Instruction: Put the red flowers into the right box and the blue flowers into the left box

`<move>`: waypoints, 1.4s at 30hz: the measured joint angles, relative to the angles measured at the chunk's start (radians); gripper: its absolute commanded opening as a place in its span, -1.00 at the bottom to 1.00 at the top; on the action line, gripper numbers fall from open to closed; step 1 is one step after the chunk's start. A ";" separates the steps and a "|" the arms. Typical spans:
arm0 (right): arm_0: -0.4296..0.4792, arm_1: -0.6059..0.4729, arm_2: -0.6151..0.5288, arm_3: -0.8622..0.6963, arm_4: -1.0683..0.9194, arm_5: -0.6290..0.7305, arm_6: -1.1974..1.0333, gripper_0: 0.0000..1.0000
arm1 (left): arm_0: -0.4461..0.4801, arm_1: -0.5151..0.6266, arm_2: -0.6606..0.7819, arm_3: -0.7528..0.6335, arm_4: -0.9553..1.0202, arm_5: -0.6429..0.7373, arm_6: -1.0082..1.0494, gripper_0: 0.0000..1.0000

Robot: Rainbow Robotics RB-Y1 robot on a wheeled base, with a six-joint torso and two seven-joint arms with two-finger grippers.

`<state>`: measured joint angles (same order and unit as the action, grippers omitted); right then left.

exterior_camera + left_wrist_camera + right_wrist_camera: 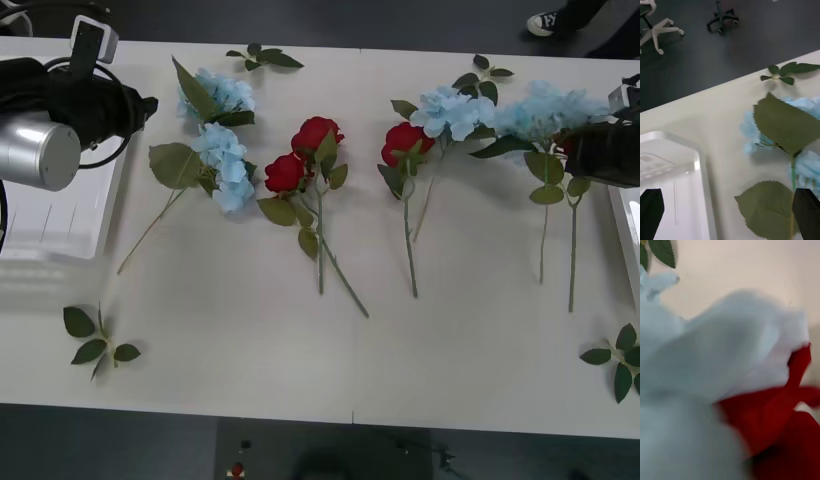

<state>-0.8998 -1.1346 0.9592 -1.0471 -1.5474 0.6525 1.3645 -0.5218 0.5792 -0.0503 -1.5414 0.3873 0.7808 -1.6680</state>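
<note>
Three red flowers (pixel 317 133) (pixel 285 172) (pixel 403 142) lie mid-table among blue flowers (pixel 225 165) (pixel 222 95) (pixel 455 110) (pixel 545 112). My right gripper (pixel 600 150) hovers at the right edge, low over the rightmost blue flower (pixel 715 363), with a red bloom (pixel 782 420) showing beside it. The right box (pixel 628 225) peeks in at the right edge. My left gripper (pixel 143 104) (pixel 730 217) is open at the far left, between the left box (pixel 60 235) (pixel 700 165) and a blue flower (pixel 752 131) with large leaves; nothing is between its black fingers (pixel 651 210).
Loose green leaf sprigs lie at the back (pixel 262 57) (pixel 485 68), the front left (pixel 98 345) and the front right (pixel 620 360). The stems point toward the table's front edge. Office chairs (pixel 720 18) stand on the dark floor beyond the table.
</note>
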 measured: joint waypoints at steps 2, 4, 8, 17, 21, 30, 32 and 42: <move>0.000 0.006 0.000 -0.001 0.001 -0.005 0.000 1.00 | 0.000 0.000 -0.002 0.082 0.001 -0.088 -0.001 1.00; 0.000 0.007 0.000 -0.007 0.006 -0.005 0.000 1.00 | 0.000 0.000 -0.018 0.151 -0.002 -0.165 -0.002 1.00; 0.000 0.007 0.000 -0.021 0.015 -0.005 0.000 1.00 | -0.007 0.000 -0.091 0.248 -0.014 -0.258 -0.005 1.00; 0.000 -0.010 0.000 -0.024 0.016 0.037 0.000 1.00 | -0.023 -0.003 -0.224 0.300 -0.006 -0.277 -0.005 1.00; 0.011 -0.024 0.000 -0.010 0.037 0.051 0.000 1.00 | -0.038 -0.031 -0.234 0.327 -0.015 -0.277 -0.005 1.00; 0.048 -0.019 0.000 0.082 0.086 0.046 0.000 1.00 | -0.101 -0.109 -0.234 0.436 -0.119 -0.277 -0.005 0.43; 0.048 -0.003 0.000 0.112 0.098 0.036 0.000 1.00 | -0.101 -0.109 -0.234 0.437 -0.127 -0.277 -0.005 0.32; 0.047 0.126 -0.009 0.237 0.151 -0.072 0.000 1.00 | -0.101 -0.127 -0.234 0.453 -0.171 -0.277 -0.005 0.29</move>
<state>-0.8529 -1.0091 0.9502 -0.8103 -1.3961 0.5804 1.3643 -0.6231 0.4521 -0.2844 -1.0880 0.2165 0.5040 -1.6730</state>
